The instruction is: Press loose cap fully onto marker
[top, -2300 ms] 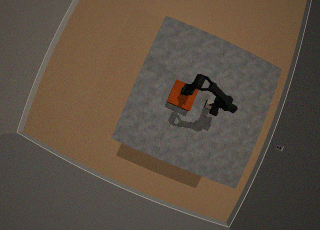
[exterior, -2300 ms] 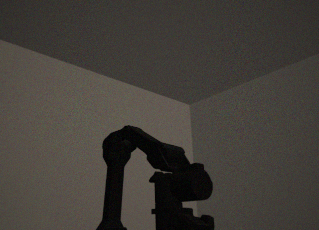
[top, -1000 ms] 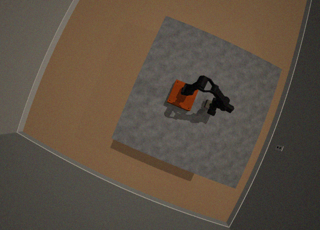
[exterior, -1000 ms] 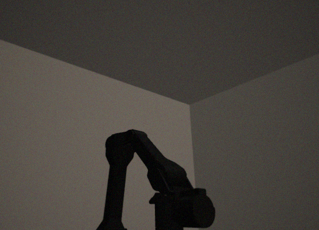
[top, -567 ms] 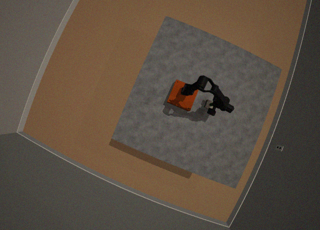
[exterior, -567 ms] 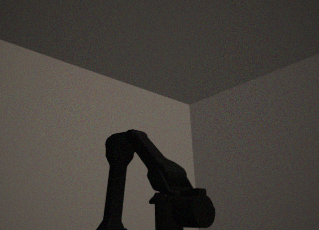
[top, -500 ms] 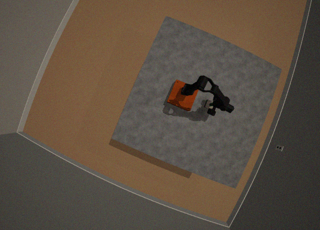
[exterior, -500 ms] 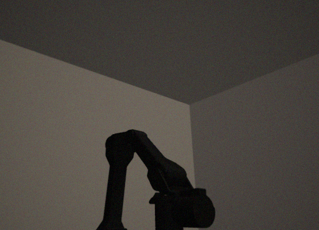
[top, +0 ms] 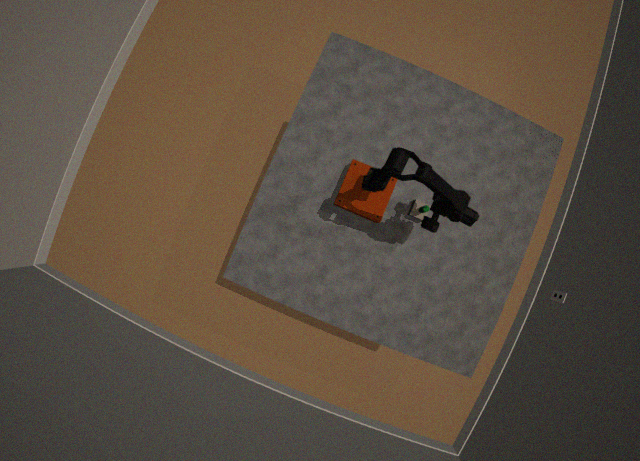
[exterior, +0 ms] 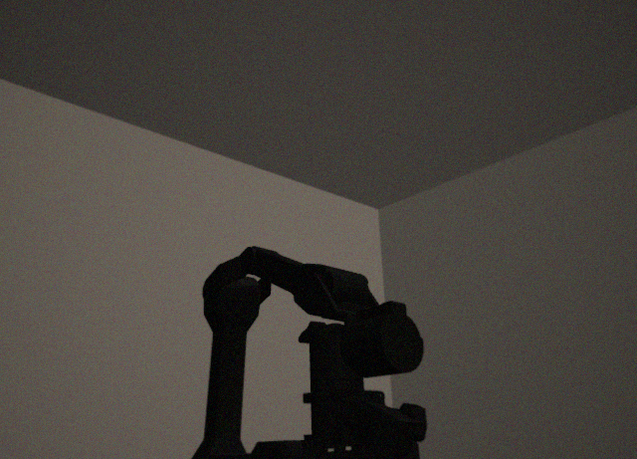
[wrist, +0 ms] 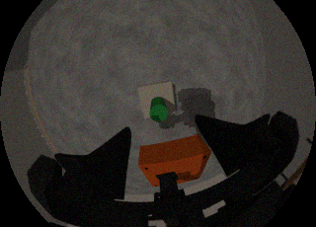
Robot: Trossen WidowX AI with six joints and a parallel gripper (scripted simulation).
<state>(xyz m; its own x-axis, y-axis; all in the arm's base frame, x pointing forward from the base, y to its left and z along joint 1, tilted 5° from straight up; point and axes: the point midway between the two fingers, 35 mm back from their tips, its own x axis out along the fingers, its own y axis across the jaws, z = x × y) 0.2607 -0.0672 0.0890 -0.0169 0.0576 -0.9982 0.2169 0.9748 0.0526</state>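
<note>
Beside the holder block (wrist: 157, 95), orange base plate (wrist: 174, 158).

Jaws spread wide with open air between, nothing caught there. Directly beneath, the green cap (wrist: 158, 111) seated on the marker, upright in the pale holder block (wrist: 157, 93): the one obstacle to a straight descent. Orange base plate (top: 364, 190) close behind the block, toward my base. Bare grey desk (top: 372, 291) elsewhere around the block, unobstructed.
</note>
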